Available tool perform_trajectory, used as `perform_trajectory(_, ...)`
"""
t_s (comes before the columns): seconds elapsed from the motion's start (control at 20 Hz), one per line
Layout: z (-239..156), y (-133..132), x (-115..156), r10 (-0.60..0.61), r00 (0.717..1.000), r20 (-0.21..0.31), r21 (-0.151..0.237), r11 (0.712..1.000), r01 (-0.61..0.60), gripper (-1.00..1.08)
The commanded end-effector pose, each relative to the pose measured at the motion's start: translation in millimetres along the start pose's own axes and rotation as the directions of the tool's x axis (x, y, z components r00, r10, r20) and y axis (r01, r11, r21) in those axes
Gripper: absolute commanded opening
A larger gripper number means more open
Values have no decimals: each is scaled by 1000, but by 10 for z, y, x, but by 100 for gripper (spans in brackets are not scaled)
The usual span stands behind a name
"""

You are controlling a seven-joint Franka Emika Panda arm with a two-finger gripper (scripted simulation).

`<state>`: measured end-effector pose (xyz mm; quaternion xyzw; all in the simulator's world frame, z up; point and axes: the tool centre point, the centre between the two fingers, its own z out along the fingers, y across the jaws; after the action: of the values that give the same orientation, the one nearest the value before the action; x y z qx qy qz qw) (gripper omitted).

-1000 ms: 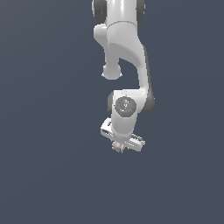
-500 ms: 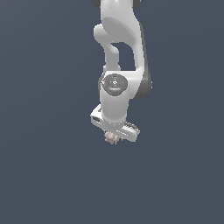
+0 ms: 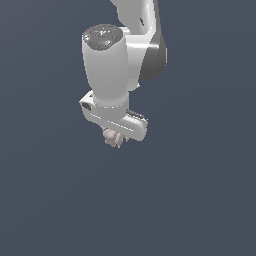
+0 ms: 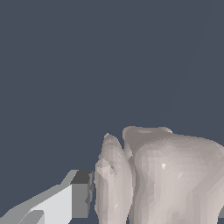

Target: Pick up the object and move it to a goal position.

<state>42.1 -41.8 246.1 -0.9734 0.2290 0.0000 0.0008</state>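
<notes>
While your arm hangs against the plain grey backdrop, the gripper (image 3: 116, 136) is clamped on the object (image 3: 112, 138), a pale pinkish lump poking out just beneath the white hand. Your wrist view shows one finger (image 4: 65, 201) pressed against its knobby side (image 4: 162, 175).

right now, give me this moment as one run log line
phase: carry | gripper: shut on object | object: off the ground, under gripper | goal: not visible
</notes>
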Motion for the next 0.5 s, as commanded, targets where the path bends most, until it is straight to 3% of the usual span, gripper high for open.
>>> perform_trajectory(0.0, -282, 131, 12, 0, 1000, 1, 0, 1000, 0, -100)
perform_trajectory(0.45, -1254, 573, 88, 0, 1000, 1, 0, 1000, 0, -100)
